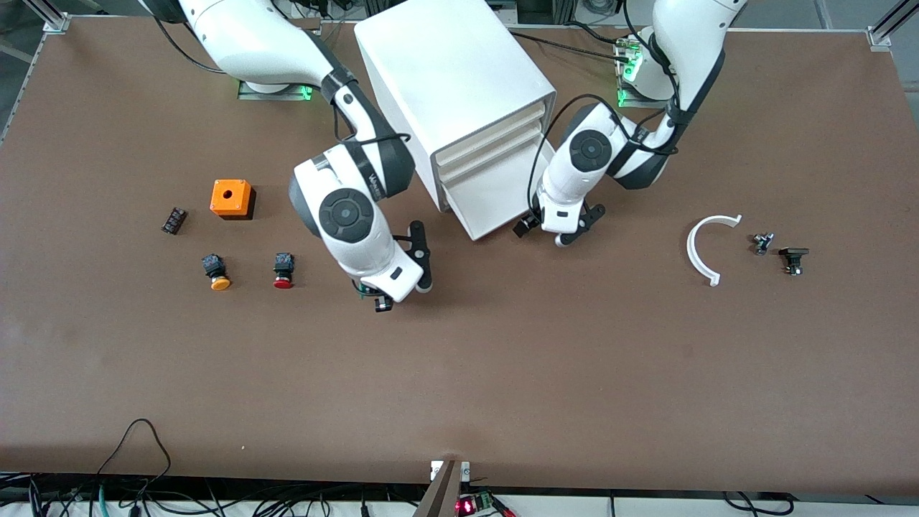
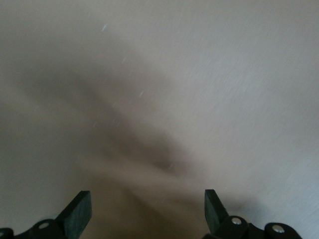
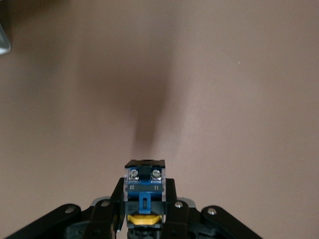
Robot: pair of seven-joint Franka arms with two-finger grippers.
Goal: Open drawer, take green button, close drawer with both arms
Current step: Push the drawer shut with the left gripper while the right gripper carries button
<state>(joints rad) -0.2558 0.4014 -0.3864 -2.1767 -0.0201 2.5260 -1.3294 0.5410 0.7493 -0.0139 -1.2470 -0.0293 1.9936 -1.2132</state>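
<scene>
Button clamped between right jaws, seemingly.

Brown table, tangled cables along edge, perhaps floor

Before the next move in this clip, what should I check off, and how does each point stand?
1. The button is held by the right gripper, jaws shut on it: ok.
2. The drawer is closed: not ok, it is pulled out of the cabinet.
3. The left gripper is at the drawer with its jaws open, ready to push: ok.
4. The left gripper is touching the drawer: cannot tell.
5. The right gripper is out of the drawer's path: ok, it is over bare table, apart from the drawer.
</scene>
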